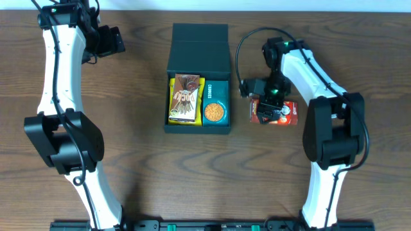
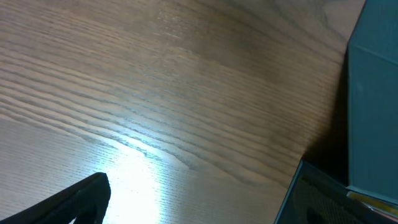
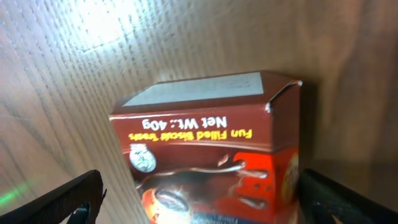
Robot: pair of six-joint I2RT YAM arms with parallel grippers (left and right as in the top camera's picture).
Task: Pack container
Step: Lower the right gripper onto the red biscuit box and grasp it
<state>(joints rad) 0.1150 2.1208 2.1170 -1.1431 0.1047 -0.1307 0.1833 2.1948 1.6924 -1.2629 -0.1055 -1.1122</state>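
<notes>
So here's where it sits: the container point(image 1: 199, 51) is mid-table with its lid flap folded back toward 12 o'clock. There's a yellow packet point(image 1: 185, 97) and a teal cookie box point(image 1: 215, 106) lying side by side inside. At the container's 3 o'clock, just beside it, there's a red snack box point(image 1: 282, 114) on the table point(image 1: 141, 160).

The right gripper point(image 3: 205, 200) hangs over that red box with its jaws spread wide, one finger on each side and nothing clamped. The left gripper point(image 1: 112, 40) is also wide apart and holding nothing. It's parked out at about 10 o'clock, well away from everything.

What worries me:
- The two packets seem to fill the container's floor already, so the red box probably has to go on top. If it comes in tilted it could catch the rim and shove the whole container sideways, since nothing is steadying it.
- In the wrist view, one end flap of the red box looks slightly lifted at the corner. That edge could snag on the way in.
- It's thin cardboard, so a hard squeeze may dent it. A grip too near one end could let it swing or slip out.
</notes>
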